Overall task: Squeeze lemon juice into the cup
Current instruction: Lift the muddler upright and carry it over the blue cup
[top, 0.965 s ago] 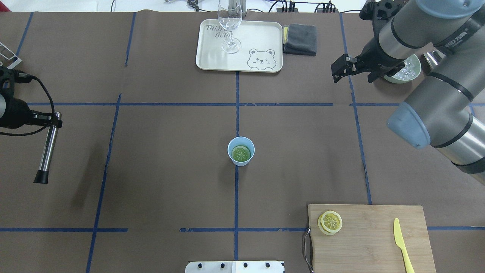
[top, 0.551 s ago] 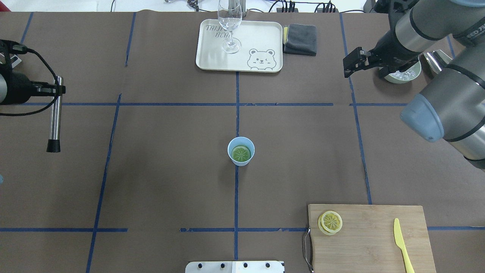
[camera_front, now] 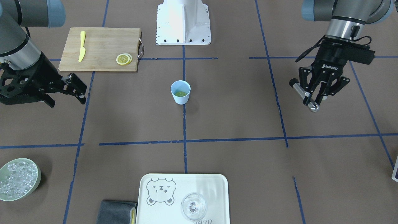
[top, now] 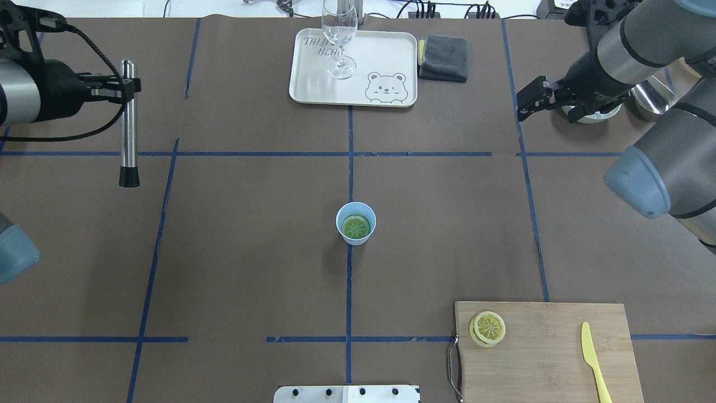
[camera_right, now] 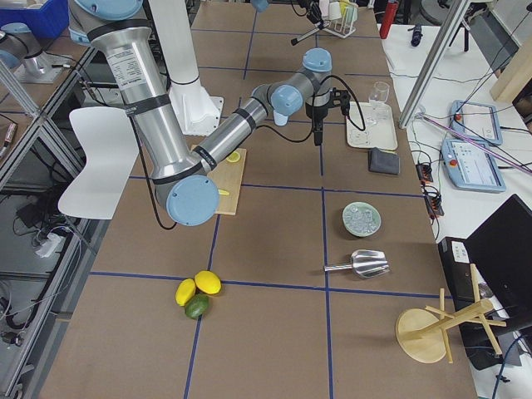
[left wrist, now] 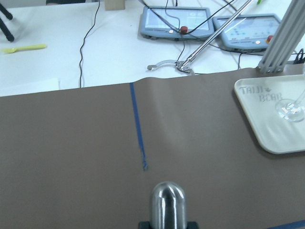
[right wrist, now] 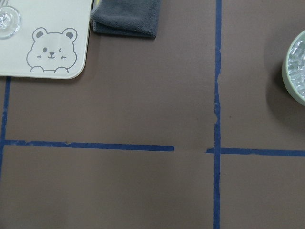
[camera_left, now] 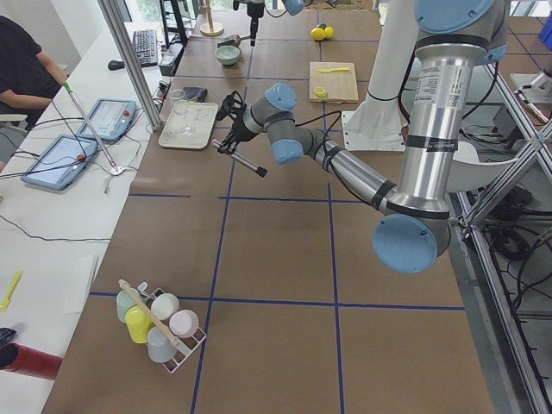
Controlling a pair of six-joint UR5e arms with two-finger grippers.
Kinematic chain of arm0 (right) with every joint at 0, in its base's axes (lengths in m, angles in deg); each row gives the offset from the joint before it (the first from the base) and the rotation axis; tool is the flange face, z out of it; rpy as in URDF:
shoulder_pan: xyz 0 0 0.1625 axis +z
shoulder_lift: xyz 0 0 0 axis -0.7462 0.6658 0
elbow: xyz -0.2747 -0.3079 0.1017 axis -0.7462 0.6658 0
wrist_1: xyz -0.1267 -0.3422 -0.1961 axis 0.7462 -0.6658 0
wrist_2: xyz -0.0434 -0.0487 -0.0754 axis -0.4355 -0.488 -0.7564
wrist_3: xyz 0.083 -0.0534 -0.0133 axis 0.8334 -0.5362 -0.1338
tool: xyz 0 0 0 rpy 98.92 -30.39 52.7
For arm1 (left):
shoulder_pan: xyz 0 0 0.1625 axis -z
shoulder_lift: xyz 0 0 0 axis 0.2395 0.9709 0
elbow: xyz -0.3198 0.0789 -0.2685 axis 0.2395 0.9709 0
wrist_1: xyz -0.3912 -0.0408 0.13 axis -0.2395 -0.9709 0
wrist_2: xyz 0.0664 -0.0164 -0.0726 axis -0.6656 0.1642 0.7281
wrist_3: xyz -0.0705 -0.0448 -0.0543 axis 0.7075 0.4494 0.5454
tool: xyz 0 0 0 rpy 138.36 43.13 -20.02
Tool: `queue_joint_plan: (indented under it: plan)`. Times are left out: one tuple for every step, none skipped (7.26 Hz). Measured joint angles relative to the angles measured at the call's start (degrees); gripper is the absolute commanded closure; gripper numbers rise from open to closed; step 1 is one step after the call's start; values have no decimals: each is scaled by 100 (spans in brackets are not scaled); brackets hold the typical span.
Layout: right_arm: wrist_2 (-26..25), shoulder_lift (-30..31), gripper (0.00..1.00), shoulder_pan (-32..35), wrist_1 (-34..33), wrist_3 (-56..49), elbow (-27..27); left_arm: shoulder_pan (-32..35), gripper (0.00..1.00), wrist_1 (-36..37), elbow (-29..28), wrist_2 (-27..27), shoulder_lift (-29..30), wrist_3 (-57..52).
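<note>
Left pincer rose higher over the tabletop [top: 251, 268] since a second ago! | left pincer [top: 127, 85] far-left, clamped on tilted rod [top: 128, 134] | right pincer [top: 523, 105] far-right, jaws apart, empty | cup [top: 357, 240] upright at centre, well apart from both | lemon [top: 356, 226] flat inside cup

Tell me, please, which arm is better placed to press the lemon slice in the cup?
Probably the left: the left gripper is shut on the metal rod, which could press the lemon lying in the cup. The right gripper is open and empty, off toward the ice bowl.
</note>
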Motion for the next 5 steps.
queue_joint_plan:
  plan:
    - [3,22,0,15,-1,-2,-5,-154,100,-1,31,-5,222,45]
    - [10,62,0,50,2,-8,-16,-226,100,-14,68,-15,399,77]
    - [41,146,0,130,8,-47,-35,-254,100,-27,96,-67,629,94]
    - [92,297,0,277,9,-233,-56,-297,100,-34,141,-258,846,101]
    - [138,551,0,492,8,-669,-72,-408,100,-37,197,-583,1041,115]
